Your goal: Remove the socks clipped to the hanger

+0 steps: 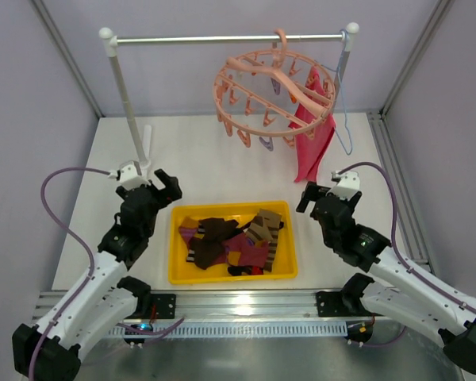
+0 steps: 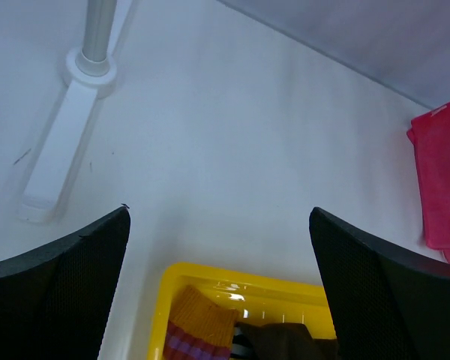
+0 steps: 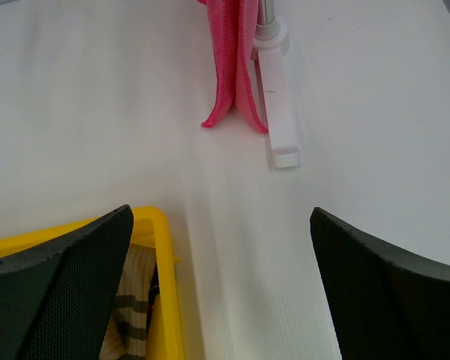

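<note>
Left gripper (image 1: pixel 165 185), right gripper (image 1: pixel 317 194): jaws apart, empty; socks (image 1: pixel 230 242) lie in tray (image 1: pixel 174 274); risk: needless reach snags red cloth (image 1: pixel 309 147) beside hanger (image 1: pixel 274 74)

Patterned socks (image 1: pixel 232 240) heaped (pink hanger (image 1: pixel 274 72) hanging)

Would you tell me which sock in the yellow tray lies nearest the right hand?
The brown-and-cream striped sock at the right end of the tray; the darker socks lie further left.
</note>
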Robot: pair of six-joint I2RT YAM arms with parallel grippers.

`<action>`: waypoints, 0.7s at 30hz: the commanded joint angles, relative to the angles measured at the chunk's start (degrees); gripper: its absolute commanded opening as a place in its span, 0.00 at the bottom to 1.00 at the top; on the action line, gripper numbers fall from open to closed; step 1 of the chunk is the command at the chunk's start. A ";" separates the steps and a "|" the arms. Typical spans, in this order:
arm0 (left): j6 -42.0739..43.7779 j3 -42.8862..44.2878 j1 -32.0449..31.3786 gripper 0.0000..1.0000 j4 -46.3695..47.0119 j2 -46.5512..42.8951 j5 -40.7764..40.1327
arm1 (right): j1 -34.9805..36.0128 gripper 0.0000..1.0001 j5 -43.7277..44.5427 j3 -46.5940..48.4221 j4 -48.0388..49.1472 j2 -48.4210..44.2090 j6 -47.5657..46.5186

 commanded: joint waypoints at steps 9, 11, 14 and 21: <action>7.02 -3.75 -0.97 1.00 4.18 -6.59 -5.13 | -0.27 0.99 -1.07 -0.22 3.54 -0.52 -0.69; 7.10 -3.40 -0.97 1.00 3.92 -6.06 -4.78 | -0.36 1.00 -1.16 -0.22 3.36 -0.61 -0.52; 7.19 -3.48 -1.06 1.00 3.92 -5.79 -4.52 | -0.36 0.99 -1.16 -0.31 3.10 -1.05 -0.52; 7.28 -3.92 -0.97 1.00 4.01 -6.41 -5.31 | -0.27 1.00 -1.25 -0.31 2.75 -1.41 -0.52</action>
